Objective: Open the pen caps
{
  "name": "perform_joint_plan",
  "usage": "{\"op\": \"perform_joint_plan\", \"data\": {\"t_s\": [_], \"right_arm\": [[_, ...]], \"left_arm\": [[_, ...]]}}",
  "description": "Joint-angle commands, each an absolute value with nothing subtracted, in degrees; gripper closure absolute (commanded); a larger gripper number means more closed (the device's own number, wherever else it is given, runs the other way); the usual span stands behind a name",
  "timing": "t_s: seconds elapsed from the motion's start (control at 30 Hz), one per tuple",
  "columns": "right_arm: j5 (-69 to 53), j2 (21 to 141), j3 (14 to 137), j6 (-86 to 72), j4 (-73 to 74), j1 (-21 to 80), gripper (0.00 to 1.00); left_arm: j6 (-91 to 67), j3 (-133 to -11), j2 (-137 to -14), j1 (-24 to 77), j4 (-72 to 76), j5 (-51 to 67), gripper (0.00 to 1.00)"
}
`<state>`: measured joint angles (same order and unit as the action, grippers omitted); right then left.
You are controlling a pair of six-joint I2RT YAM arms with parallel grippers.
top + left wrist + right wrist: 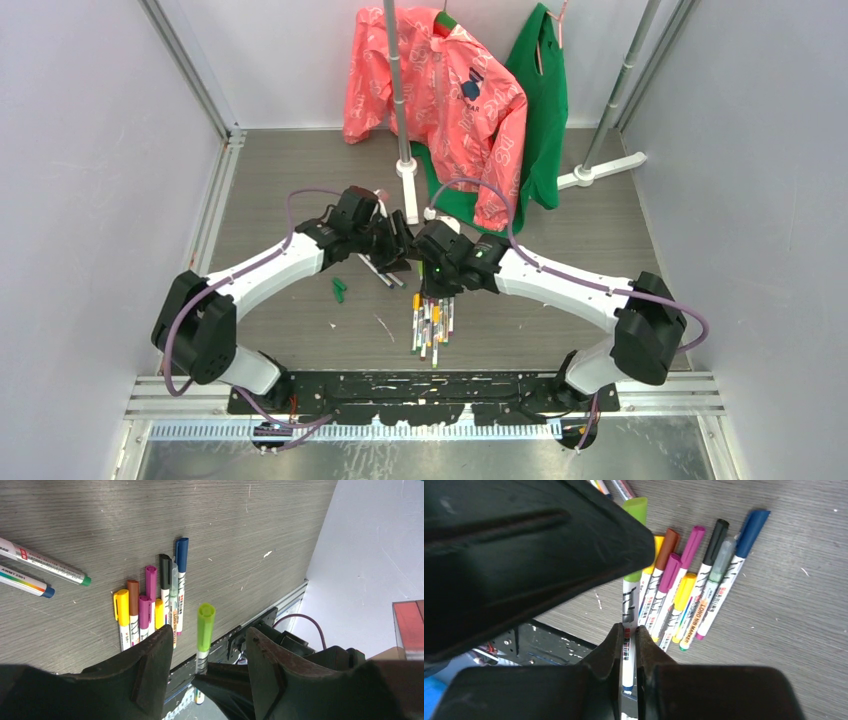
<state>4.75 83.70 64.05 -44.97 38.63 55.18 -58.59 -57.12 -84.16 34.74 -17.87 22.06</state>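
**Barely underway: lime cap on, a whole bundle waiting**

Right up close, the right gripper [628, 636] is pressed together on the white barrel of the lime-capped pen [629, 605], pinching it low down and carrying it above the table [200, 515]. Its lime cap [205, 620] is on, so this one is not opened yet. The left gripper [208, 632] is spread, one finger each side of that cap with daylight on both sides. It flanks the cap without gripping it. My read is that closing on the cap and pulling it off is the step in hand.

Beyond it, lower centre in the top view, the bundle of pens [684, 595] lies on the table. I count eight, every one wearing its cap: yellow, brown, two purple, another yellow, black, a cloudy clear one, blue. All of those are left to do.

Further off, at the upper left of the left wrist view, two loose pens [47, 566] lie apart from the bundle. Whether their small green and blue ends are nibs or plugs I cannot tell. Two small green pieces [339, 290], left of centre in the top view, may be caps already off.

On direction, the held pen's long axis runs nearly straight up the right wrist frame, cap toward the top edge, tail at the bottom. The bundle fans slightly, caps toward the upper right of that frame. In the left wrist view, the loose pair slants down to the right.
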Motion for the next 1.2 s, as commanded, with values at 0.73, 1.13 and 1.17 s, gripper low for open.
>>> {"op": "perform_joint_plan", "data": {"t_s": [0.73,1.13,1.17], "right_arm": [[3.1,84.3,67.0,-47.7,33.6,57.0,0.99],[3.4,80.6,60.8,-47.6,26.4,57.0,0.71],[3.4,80.1,60.2,-47.9,25.9,57.0,0.71]], "left_arm": [[-58.2,-60.5,-88.0,35.9,-18.1,18.8,1.0],[-62.6,-59.7,-84.3,36.0,-18.1,14.6,1.0],[-63.4,-59.7,-84.2,36.0,-17.9,14.4,1.0]]}}
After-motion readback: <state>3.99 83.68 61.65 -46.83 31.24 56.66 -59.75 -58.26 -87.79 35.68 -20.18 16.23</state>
